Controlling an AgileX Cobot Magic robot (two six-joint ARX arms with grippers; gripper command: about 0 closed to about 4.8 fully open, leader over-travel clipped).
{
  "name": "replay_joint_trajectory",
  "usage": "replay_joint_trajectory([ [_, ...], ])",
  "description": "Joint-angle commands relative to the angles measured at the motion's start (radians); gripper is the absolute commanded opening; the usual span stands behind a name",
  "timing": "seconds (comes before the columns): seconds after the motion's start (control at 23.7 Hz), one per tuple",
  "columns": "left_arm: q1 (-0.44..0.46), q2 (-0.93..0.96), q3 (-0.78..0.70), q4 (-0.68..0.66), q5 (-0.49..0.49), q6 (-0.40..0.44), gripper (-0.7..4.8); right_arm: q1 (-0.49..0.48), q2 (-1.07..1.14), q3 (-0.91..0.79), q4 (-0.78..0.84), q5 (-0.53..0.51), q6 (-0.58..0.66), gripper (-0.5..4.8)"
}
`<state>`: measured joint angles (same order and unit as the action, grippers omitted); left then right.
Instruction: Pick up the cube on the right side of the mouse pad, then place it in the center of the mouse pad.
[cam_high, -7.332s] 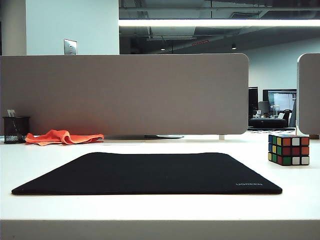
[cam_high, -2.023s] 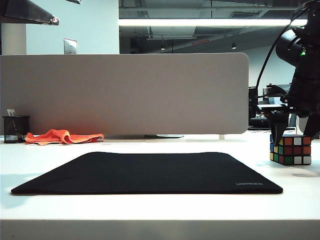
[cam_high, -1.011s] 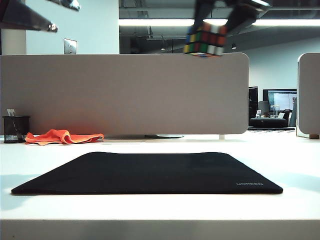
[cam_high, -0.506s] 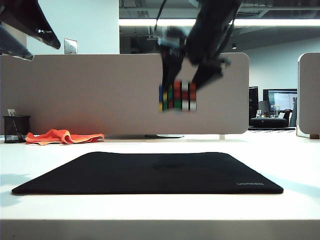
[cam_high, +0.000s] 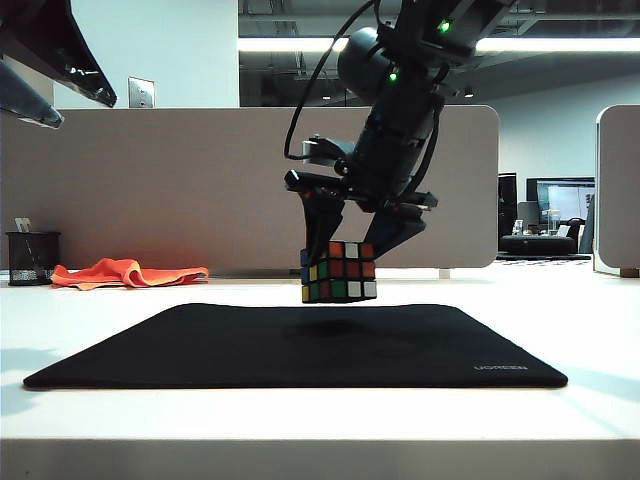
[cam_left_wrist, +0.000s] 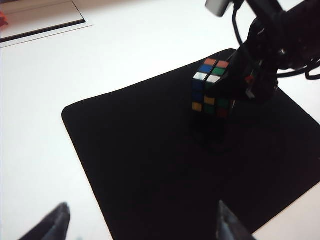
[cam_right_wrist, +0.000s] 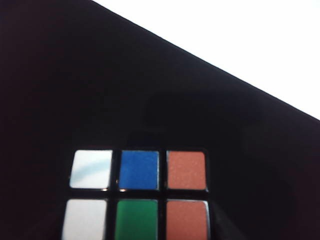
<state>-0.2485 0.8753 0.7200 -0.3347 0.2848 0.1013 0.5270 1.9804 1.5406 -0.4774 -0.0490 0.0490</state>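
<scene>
Cube (cam_high: 339, 271) is clamped between the fingers of the right gripper (cam_high: 350, 250) and held just above the middle of the pad (cam_high: 300, 350), not seen touching it. Left gripper (cam_left_wrist: 140, 222) is held high at the far left over the counter (cam_high: 590, 330), fingers spread wide with nothing between them. A pen cup (cam_high: 31, 259) and orange cloth (cam_high: 125, 273) are seen at the far left edge.
</scene>
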Motion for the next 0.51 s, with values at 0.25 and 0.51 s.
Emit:
replay_joint_trajectory([
  [0.25, 0.000, -0.001, 0.003, 0.006, 0.000, 0.004, 3.73, 0.015, -0.009, 0.007, 0.071, -0.024, 0.011, 4.13],
  [0.51, 0.000, -0.002, 0.003, 0.006, 0.000, 0.004, 3.73, 0.012, -0.075, 0.008, 0.035, -0.019, 0.010, 3.83],
])
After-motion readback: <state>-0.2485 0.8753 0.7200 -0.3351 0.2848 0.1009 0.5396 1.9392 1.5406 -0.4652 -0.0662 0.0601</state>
